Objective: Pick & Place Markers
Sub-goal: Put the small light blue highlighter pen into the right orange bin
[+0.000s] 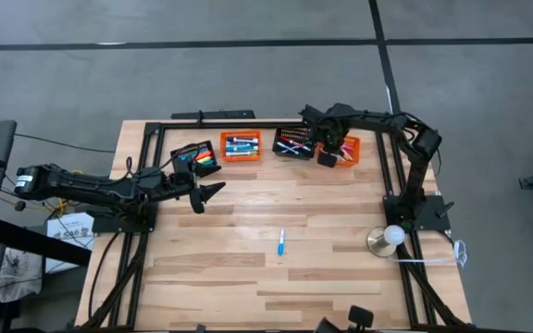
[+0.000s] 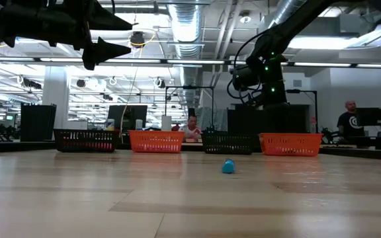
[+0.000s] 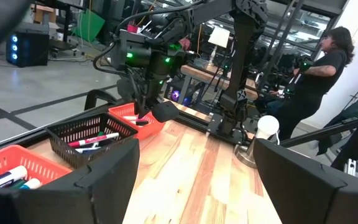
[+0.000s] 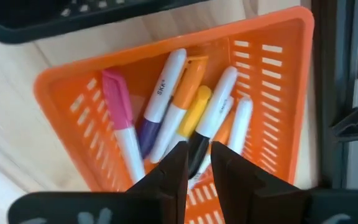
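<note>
I am reaching my right arm from its post at the desk's [image 1: 248, 277] right edge to the far row of baskets, wrist bent down, with my right pincer [image 4: 197, 163] hanging over the rightmost orange basket [image 4: 277, 87]. Its fingers are standing only a narrow gap apart, and I cannot tell whether they are pinching anything. Below them smooth capped markers [image 4: 166, 93] in pink, white, orange and yellow are lying heaped inside the slatted plastic walls. My left arm is stretching high across the left side, its left pincer [image 1: 208, 193] spread wide and empty. One blue marker [image 1: 281, 242] is lying alone on the pale wood planks, mid-desk, nearer than the baskets.
</note>
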You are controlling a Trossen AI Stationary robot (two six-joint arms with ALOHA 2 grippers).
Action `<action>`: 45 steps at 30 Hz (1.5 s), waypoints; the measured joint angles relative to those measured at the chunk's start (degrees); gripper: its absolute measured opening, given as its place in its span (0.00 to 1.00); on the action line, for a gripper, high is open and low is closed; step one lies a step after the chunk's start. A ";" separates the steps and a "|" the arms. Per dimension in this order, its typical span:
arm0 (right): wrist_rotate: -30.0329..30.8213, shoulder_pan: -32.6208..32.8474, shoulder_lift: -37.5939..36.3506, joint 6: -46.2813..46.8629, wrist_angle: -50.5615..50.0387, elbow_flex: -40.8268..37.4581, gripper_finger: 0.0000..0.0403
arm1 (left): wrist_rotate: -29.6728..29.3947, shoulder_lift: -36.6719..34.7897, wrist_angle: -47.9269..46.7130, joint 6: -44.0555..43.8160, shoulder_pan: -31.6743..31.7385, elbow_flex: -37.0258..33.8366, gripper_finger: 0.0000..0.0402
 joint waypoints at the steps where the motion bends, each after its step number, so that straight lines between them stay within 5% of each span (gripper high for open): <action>1: -0.35 0.00 -0.08 0.75 -0.01 0.00 0.16 | 0.00 0.00 0.00 0.00 0.00 0.00 0.78; 9: -6.43 0.80 -7.53 4.84 0.59 -0.04 0.16 | 0.00 0.02 0.00 0.00 0.00 -0.02 0.78; 23: -20.90 7.30 -36.04 8.44 8.81 -0.02 0.16 | 0.02 0.04 0.02 -0.02 0.00 -0.02 0.78; 35: -20.95 17.02 -54.81 14.33 9.29 -1.66 0.16 | 6.23 0.04 0.44 -4.70 -0.39 -0.01 0.78; 45: -17.49 24.76 -71.62 26.07 21.46 -19.77 0.16 | 6.25 7.80 0.73 -1.55 -4.80 7.58 0.78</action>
